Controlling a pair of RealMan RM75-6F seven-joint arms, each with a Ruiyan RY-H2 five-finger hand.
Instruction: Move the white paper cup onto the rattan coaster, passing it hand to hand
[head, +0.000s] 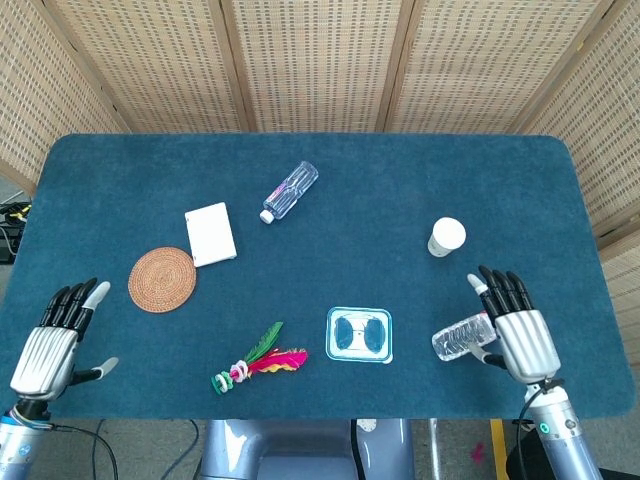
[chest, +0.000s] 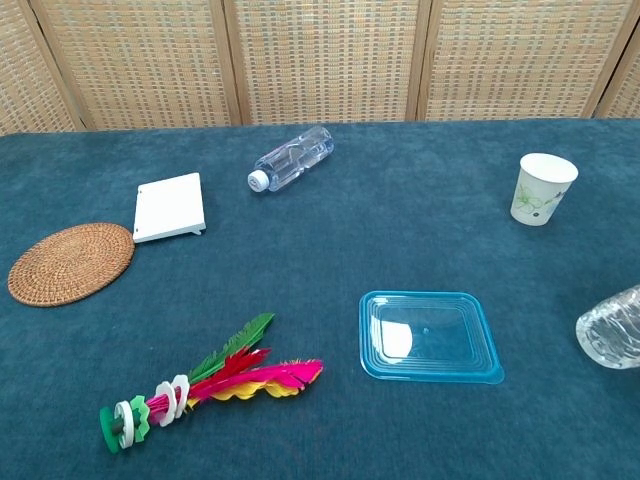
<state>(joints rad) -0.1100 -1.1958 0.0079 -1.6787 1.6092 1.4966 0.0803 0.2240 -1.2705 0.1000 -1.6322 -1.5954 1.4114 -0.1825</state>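
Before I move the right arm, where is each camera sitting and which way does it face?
Head view: high above the near edge, looking down on the whole table; left hand and right hand show, fingers spread.
Chest view: low at the near edge, looking across toward the screen; no hand shows.
Both share the white paper cup, rattan coaster and blue lid.

Both views are lit brightly and evenly, pretty soft light overall, so only faint, short shadows are thrown on the desk (head: 400, 180). A small white glare spot is seen on the blue plastic lid (chest: 430, 337), and some shine is picked up on the clear bottle (chest: 291, 156). Everything is kept sharp, no motion blur. Slight bending of the desk edges is noticed in the head view.
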